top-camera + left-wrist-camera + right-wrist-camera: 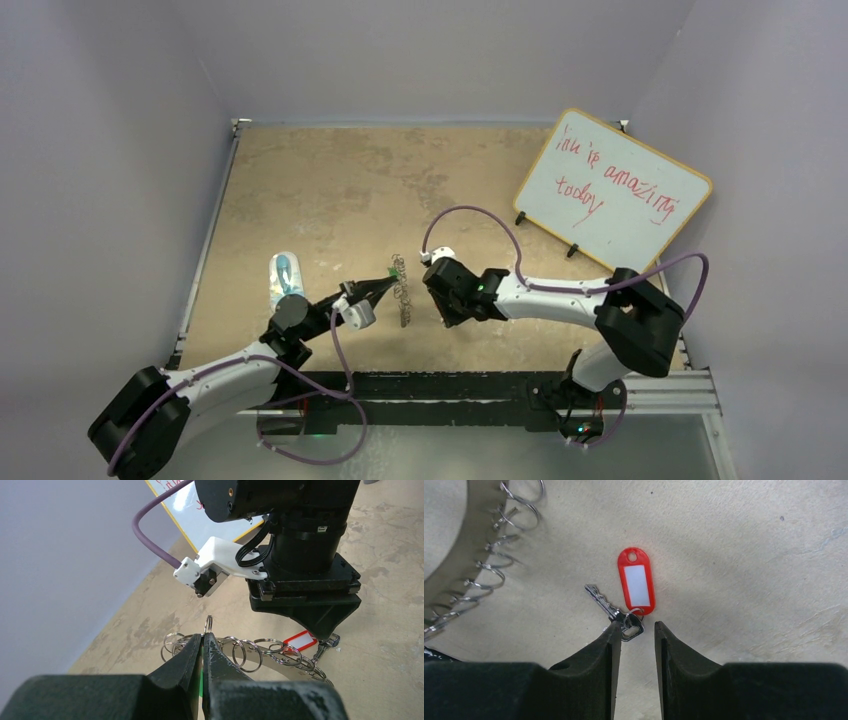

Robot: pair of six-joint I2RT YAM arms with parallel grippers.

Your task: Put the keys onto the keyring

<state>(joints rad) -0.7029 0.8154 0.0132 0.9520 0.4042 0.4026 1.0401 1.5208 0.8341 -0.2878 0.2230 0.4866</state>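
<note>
Grips the keyring in the left end effector (204, 639), closed completely, with only a green sliver visible between the fingers and a small split ring poking out past the tips. Holds that pinch right at the fringe of loops on the keyring (243, 651); cannot tell whether the ring lies flat or tilts. Finds the red-tagged key (609, 608) lying on the worktop (749, 555) just beside the keyring but apart from it, red tag (637, 582) pointing away. Straddles the key's head with the right end effector (636, 627), partly open, one finger touching the metal, the other clear of it, nothing gripped.
</note>
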